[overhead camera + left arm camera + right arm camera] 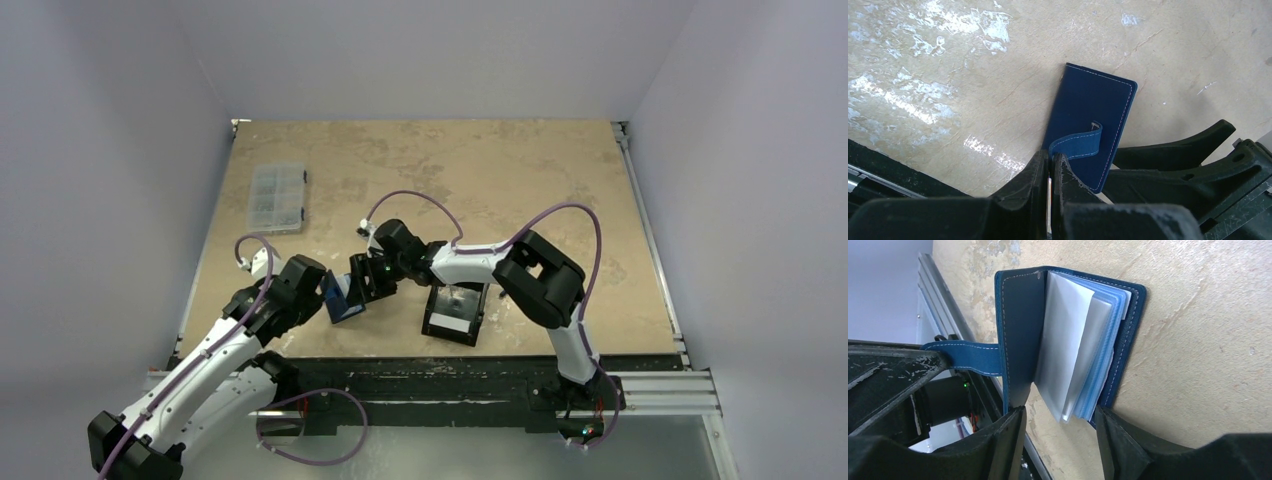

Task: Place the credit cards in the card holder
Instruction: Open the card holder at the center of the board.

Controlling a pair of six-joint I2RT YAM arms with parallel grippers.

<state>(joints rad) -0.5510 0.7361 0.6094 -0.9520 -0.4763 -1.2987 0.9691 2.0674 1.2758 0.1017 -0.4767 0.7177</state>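
Observation:
The navy card holder [345, 296] stands open near the table's front edge, between my two grippers. In the left wrist view its outer cover [1093, 112] faces me, and my left gripper [1050, 161] is shut on the end of its strap [1078, 142]. In the right wrist view the holder [1020, 330] is spread open, showing clear plastic sleeves [1068, 350]. My right gripper [1060, 412] is open, one finger at each cover's lower edge. I cannot make out any credit cards.
A black box tray with a white label [455, 315] sits just right of the holder, under my right arm. A clear compartment box [275, 196] lies at the back left. The table's front rail [450, 375] runs close in front of the grippers.

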